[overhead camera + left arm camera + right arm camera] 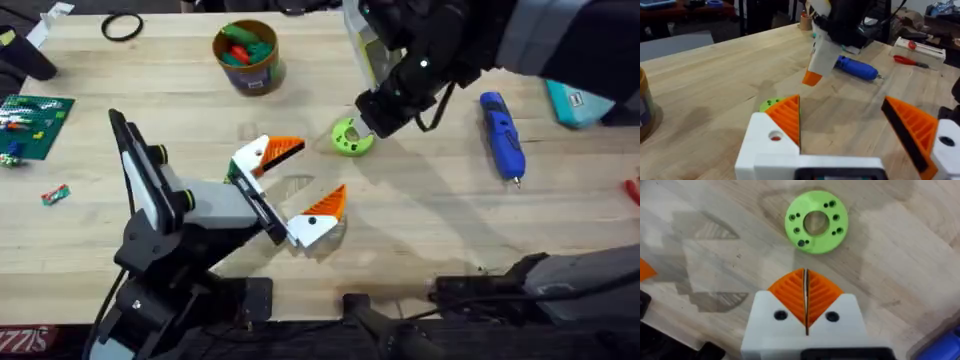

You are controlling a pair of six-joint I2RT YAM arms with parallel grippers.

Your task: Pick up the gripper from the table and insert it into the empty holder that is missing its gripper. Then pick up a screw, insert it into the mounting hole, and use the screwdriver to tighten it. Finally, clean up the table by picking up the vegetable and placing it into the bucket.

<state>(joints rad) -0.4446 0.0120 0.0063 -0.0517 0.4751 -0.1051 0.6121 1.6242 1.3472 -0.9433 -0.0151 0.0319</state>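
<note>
- Right end effector: orange pads pressed together, holding nothing, poised just above the ring.
- Ring: lime-green disc flat on the counter, well short of the bucket.
- Left end effector: pads spread wide, empty, beside the disc.
- Screwdriver: lying apart from the disc.
- Risk: closed pads may push the disc aside instead of gripping; arms close, could collide.
</note>
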